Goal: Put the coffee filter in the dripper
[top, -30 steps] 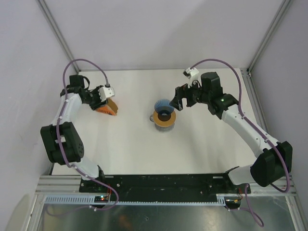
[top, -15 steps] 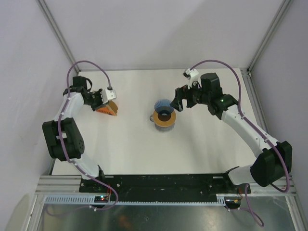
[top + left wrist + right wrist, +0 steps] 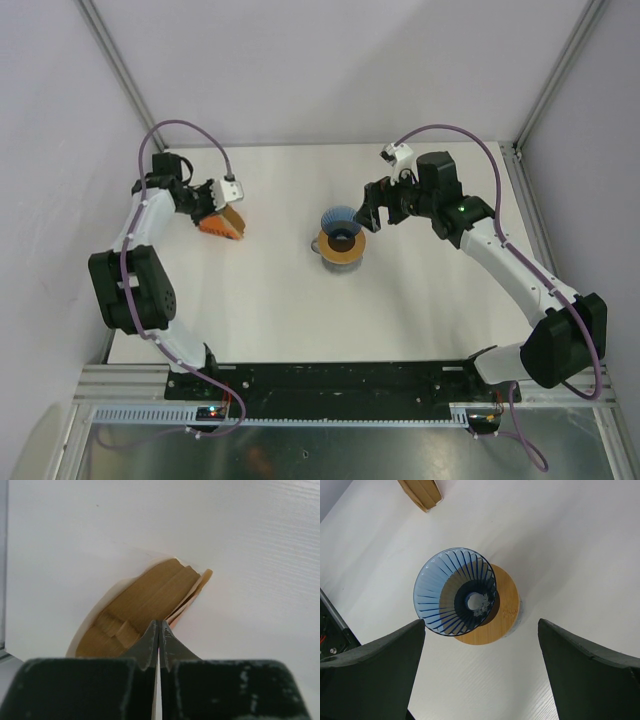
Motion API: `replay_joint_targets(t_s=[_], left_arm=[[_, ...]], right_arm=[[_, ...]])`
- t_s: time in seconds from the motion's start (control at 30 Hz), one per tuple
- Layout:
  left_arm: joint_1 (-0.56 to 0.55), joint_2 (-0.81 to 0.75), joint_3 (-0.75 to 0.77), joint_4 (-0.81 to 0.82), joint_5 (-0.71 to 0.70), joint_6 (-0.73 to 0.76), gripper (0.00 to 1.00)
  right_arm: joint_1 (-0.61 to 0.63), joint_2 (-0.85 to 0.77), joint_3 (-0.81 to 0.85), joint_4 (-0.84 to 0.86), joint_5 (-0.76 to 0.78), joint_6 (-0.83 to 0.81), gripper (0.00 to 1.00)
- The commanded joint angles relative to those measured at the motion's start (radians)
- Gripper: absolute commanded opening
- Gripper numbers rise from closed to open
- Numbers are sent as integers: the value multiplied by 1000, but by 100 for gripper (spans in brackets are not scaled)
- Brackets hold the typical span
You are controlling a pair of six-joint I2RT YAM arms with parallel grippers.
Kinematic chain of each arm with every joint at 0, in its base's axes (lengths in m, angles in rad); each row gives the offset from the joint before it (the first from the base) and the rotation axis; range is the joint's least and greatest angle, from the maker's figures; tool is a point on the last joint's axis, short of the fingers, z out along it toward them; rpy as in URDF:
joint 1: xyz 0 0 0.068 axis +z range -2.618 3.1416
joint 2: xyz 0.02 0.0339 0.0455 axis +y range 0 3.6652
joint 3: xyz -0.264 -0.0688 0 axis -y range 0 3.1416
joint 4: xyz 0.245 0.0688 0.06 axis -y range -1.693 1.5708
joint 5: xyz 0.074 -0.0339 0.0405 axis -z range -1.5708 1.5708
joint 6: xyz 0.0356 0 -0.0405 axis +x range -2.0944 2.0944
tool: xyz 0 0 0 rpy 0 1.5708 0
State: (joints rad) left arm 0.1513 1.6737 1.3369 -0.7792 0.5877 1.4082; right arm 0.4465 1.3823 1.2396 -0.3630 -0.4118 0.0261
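Left gripper (image 3: 159, 630): jaws, half open a second ago, now pressed together at the near edge of the coffee filter (image 3: 145, 597) stack; left forearm slightly shifted in the overhead view

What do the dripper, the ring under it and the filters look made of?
Dripper: translucent blue plastic or glass, glossy and ribbed. Ring: wood, possibly bamboo, matte with faint grain. Filters: thin light-brown paper, matte, layered edges showing.

Blue ribbed dripper (image 3: 432, 590), light-brown coffee filter (image 3: 145, 597)
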Motion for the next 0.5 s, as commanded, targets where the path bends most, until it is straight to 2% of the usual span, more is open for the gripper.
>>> replay_joint_targets(t_s=[0.0, 0.23, 0.47], left_arm=[[-13, -16, 87, -6, 65, -81, 0], [-36, -32, 102, -5, 52, -147, 0], [-53, -65, 157, -5, 101, -271, 0]], right_arm=[[-5, -9, -7, 8, 1, 11, 99], [-5, -10, -6, 18, -4, 15, 99], [-4, -25, -6, 40, -15, 28, 99]])
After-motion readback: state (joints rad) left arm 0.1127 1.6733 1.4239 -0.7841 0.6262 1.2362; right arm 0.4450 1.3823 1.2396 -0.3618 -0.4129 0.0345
